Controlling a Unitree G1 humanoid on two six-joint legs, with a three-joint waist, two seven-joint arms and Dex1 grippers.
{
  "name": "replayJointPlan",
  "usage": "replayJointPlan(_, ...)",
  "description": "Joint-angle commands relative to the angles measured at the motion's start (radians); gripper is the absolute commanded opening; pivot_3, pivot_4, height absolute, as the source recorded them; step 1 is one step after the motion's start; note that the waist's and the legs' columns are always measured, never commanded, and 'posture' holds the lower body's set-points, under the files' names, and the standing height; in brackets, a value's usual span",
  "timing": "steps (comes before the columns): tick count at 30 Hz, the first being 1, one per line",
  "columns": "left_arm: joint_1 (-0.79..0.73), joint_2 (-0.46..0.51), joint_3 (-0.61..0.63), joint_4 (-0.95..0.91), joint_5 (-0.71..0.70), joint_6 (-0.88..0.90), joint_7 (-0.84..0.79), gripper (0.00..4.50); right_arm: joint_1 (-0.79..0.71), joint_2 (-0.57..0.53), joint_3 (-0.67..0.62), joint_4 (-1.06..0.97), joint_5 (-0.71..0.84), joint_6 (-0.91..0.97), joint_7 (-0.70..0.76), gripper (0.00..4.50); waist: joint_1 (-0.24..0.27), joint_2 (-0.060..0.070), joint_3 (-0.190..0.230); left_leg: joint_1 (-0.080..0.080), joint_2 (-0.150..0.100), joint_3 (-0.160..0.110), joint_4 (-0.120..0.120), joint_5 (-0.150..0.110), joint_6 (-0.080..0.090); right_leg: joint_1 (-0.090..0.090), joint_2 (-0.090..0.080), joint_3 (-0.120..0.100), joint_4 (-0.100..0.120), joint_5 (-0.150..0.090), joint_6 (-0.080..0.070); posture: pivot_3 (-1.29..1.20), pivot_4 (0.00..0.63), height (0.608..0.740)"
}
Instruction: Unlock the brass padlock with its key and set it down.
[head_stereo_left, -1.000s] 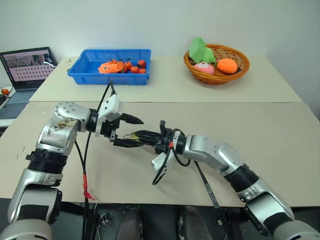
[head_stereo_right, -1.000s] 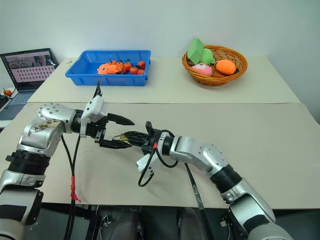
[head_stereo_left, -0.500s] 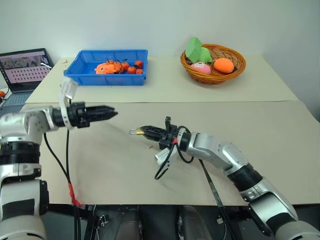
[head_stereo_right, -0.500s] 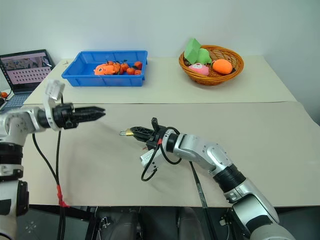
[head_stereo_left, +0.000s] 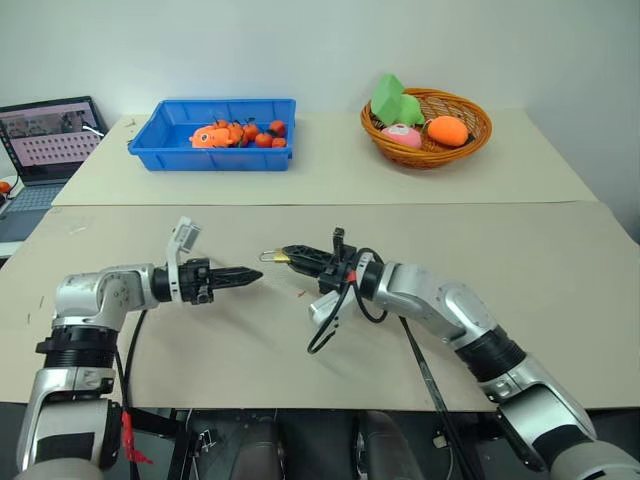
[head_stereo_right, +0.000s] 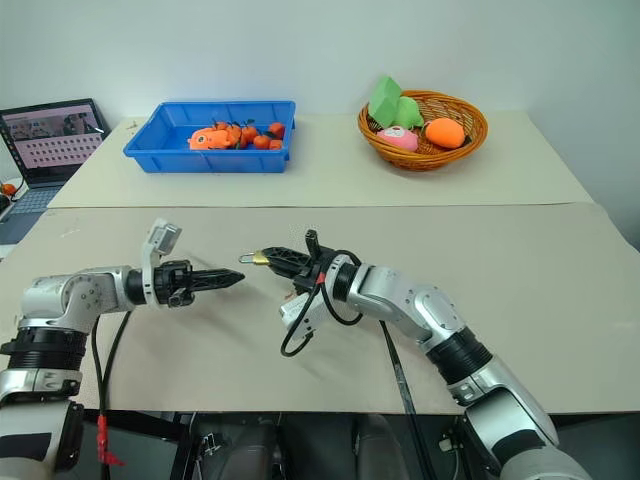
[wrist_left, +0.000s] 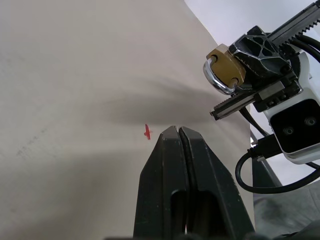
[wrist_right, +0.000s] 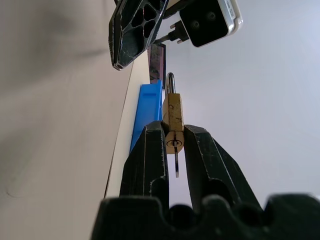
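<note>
The brass padlock (wrist_right: 173, 116) is a small golden block with a thin silver shackle (wrist_left: 216, 82) curving out of one end; in the right wrist view its round keyway faces the camera, and a thin silver blade, seemingly the key (wrist_right: 176, 162), hangs down from the lock body. It is held in the air above the table (head_stereo_left: 300, 190), clear of the tan surface, with the shackle end pointing toward the left gripper (head_stereo_left: 257, 273).

The right gripper (head_stereo_left: 291, 256) is clamped on the padlock: its two black fingers (wrist_right: 150, 155) are nearly together, with the brass body pinched between their tips and the shackle sticking out beyond them.

The left gripper is level with the padlock and just beside it, tip pointing at it with a small gap between; they do not touch. Its fingers (wrist_left: 167, 165) are pressed fully together and hold nothing.

Well beyond the padlock, at the far side of the table, a blue bin (head_stereo_left: 214, 134) with small orange toys sits on the left-gripper side, and a wicker basket (head_stereo_left: 427, 125) of soft toys on the other
</note>
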Motion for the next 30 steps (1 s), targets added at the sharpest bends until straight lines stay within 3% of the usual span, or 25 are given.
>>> replayJointPlan(1,-0.072,0.035,0.009,0.081,0.057,-0.114,-0.007,0.06,-0.007,0.0,-0.034,-0.043,0.024,0.007,-0.008,0.12,0.0,0.0,0.0,0.0,0.0,0.0,0.0,0.0,0.0,0.0,0.0,0.0,0.0,0.0,0.0,0.0,0.15,0.644)
replayJointPlan(5,-0.168,0.025,0.016,0.151,0.073,-0.164,-0.014,0.06,-0.007,-0.001,-0.032,-0.044,0.026,0.008,-0.007,0.12,0.001,-0.001,0.0,-0.002,-0.001,0.0,0.001,0.0,0.0,-0.002,0.0,-0.001,0.0,0.0,0.0,0.0,0.15,0.644)
replayJointPlan(15,-0.15,0.022,-0.087,-0.089,0.034,-0.099,-0.111,0.06,-0.003,0.007,-0.025,-0.049,0.025,0.013,-0.003,0.12,-0.002,-0.001,0.0,-0.006,0.0,0.0,0.004,0.0,-0.001,-0.005,0.0,0.002,0.004,0.0,0.0,0.0,0.15,0.644)
replayJointPlan(30,-0.176,0.021,-0.082,-0.023,0.062,-0.126,-0.115,0.06,0.009,0.003,-0.022,-0.062,0.02,0.009,-0.001,0.12,-0.006,-0.001,0.0,-0.01,-0.001,0.0,0.008,0.0,-0.001,-0.01,0.001,0.004,0.007,-0.003,0.001,0.0,0.15,0.644)
